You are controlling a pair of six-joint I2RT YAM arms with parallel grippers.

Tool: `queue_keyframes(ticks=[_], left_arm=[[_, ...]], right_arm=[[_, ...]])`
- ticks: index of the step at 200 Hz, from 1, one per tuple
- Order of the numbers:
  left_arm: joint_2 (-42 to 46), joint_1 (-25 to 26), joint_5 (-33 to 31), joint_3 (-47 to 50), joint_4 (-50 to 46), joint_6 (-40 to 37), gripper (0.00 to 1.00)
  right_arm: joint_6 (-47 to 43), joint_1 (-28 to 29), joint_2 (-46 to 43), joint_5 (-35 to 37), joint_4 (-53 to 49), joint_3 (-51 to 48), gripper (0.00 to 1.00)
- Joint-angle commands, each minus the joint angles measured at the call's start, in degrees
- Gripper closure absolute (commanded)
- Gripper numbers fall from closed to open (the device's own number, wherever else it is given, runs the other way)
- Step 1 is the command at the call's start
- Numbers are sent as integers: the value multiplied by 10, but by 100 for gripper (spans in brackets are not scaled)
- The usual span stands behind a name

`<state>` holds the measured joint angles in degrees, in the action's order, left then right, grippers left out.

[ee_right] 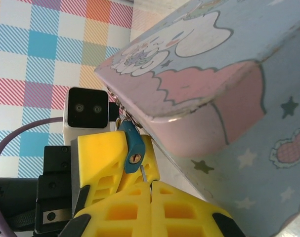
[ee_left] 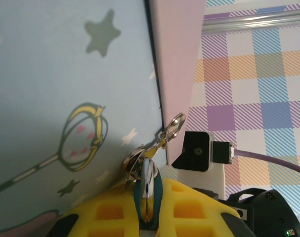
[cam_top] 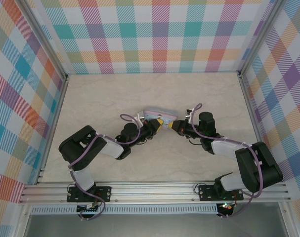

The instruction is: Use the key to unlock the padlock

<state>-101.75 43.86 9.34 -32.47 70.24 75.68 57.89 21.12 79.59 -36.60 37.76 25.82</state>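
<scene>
The right claw (ee_right: 150, 191) has its yellow fingers pressed together. A thin grey sliver, the key (ee_right: 144, 173), sticks out of the seam between them. Its tip lies just beside the keyhole of the padlock (ee_right: 132, 148), and whether it has entered cannot be told. The left claw (ee_left: 149, 200) is clamped on the padlock's blue body from both sides.

The right wrist view gives the lock's keyhole face, hanging at the corner of the tin (ee_right: 238, 98) just above that claw. The left wrist view gives the lock edge-on, with a silvery clasp (ee_left: 172, 126) rising from it against the tin's pale blue wall. From above, both claws meet tip to tip at the tin's near side, where lock and key are too small to make out.

The tin's inside is hidden. It rests on a pale marbled tabletop (cam_top: 100, 98), with pastel checked walls (cam_top: 159, 34) around it.
</scene>
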Motion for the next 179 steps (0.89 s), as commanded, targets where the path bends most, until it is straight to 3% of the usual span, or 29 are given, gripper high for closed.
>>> queue_keyframes(ticks=[1, 179], left_arm=[[7, 9, -6, -3, 53, 1, 100], [-4, 12, 2, -6, 54, 2, 100]], right_arm=[[7, 7, 12, -2, 28, 12, 100], [5, 21, -1, 14, 37, 24, 100]])
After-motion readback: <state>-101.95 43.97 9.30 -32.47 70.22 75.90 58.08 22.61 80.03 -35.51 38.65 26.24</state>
